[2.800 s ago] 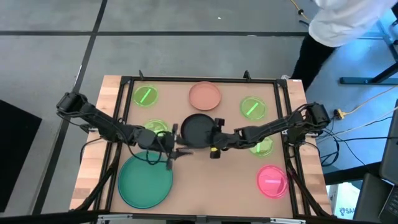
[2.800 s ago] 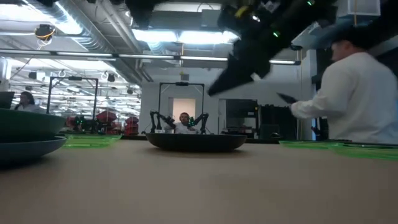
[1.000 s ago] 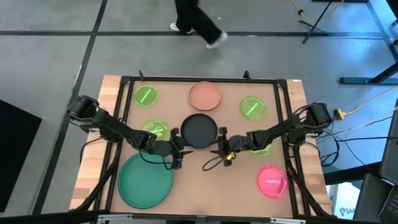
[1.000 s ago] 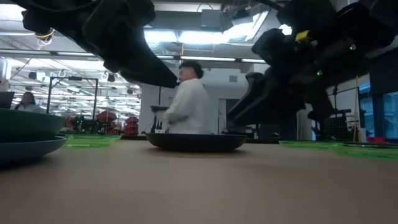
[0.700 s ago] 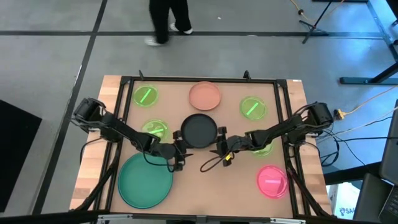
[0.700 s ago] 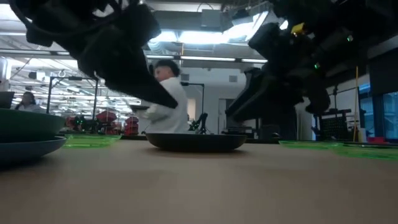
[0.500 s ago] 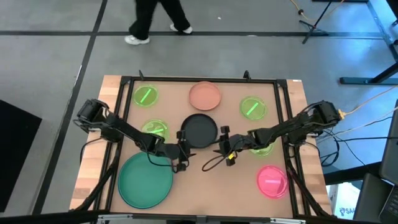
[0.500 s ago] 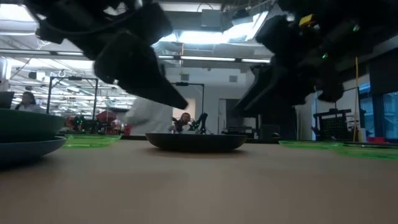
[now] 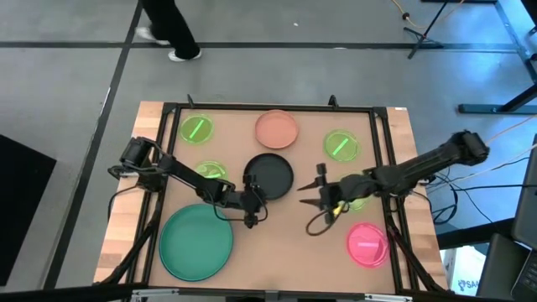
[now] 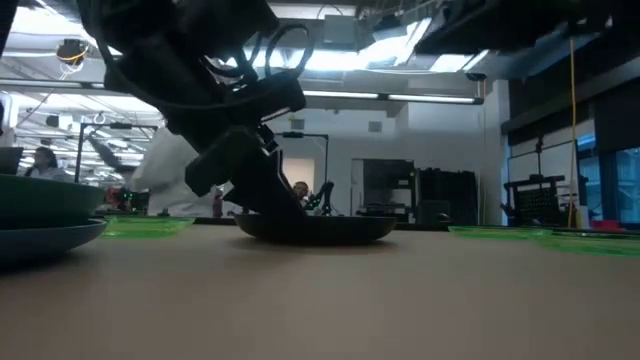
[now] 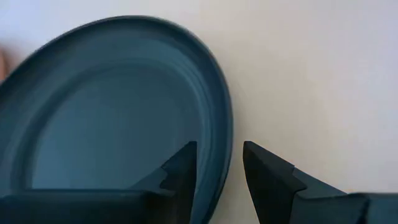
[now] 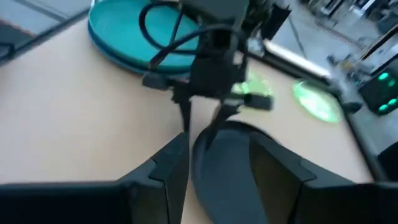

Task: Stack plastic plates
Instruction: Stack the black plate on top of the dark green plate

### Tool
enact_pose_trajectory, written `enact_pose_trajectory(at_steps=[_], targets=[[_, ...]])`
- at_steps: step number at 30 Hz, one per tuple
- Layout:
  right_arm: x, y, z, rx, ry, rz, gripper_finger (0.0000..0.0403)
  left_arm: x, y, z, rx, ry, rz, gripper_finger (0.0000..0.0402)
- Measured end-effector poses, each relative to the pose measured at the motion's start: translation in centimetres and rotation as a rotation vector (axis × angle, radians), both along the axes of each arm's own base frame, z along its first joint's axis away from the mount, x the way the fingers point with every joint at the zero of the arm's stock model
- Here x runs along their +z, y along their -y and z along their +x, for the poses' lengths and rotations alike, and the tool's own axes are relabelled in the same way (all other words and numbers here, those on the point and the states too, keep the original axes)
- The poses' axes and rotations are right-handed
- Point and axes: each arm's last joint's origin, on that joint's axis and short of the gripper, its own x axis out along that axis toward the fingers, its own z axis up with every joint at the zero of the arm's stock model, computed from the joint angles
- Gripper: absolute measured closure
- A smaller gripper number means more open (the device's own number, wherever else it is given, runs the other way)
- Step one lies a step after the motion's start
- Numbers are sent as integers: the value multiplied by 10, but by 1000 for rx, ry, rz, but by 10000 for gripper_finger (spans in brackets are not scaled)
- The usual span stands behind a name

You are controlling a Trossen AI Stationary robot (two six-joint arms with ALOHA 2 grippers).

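The black plate (image 9: 270, 174) sits flat mid-table and shows as a dark dish in the left wrist view (image 11: 112, 106). My left gripper (image 9: 254, 201) points down at its near-left rim, open, with one finger over the inside of the plate and one outside (image 11: 219, 152). My right gripper (image 9: 310, 191) is open just right of the plate, touching nothing (image 12: 217, 149). In the low view, the large teal plate (image 9: 197, 243) appears to lie on a darker plate (image 10: 50, 238). The peach plate (image 9: 277, 128), several small green plates and the pink plate (image 9: 367, 243) lie apart. My left gripper stands with its open fingers (image 11: 180, 171) on either side of the black plate's near-left rim (image 11: 225, 134), coming from above and pointing down. I cannot tell whether either finger touches the rim. The plate lies flat on the table.
Green plates lie at far left (image 9: 196, 128), far right (image 9: 340, 144), left of the black plate (image 9: 210, 172) and under the right arm (image 9: 357, 199). A black frame (image 9: 268, 107) rims the table. A person walks past the far edge. Bare table shows near the middle (image 9: 285, 252).
My left gripper moved toward the table's right and came down onto the black plate's near-left rim. My right gripper drew back toward the right edge and rose to the top of the low view. The plates stayed put. A person walked leftward behind the table.
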Motion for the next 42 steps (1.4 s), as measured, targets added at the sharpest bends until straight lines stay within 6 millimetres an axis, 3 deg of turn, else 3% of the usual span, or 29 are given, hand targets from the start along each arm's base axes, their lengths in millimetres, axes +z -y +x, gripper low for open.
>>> enact_pose_trajectory(at_steps=[6,11,15,19,26,30,34,42], targets=[[25,5,-14,6,119,29,244,-3,-3,-3,-11,-55,-7,334],[24,6,-16,5,105,28,244,7,1,0,-18,-69,8,392],[23,6,-17,0,87,39,244,39,21,3,-44,-107,-7,389],[23,6,-17,-2,87,46,244,86,47,-4,-58,-129,-72,388],[23,6,-17,-11,85,69,244,152,102,-48,-76,-160,-200,388],[23,6,-17,-14,84,80,244,173,134,-84,-95,-111,-329,388],[23,6,-17,-19,82,92,244,165,157,-116,-43,-148,-462,388],[20,6,-17,-23,54,89,244,110,171,-156,101,-208,-537,388]])
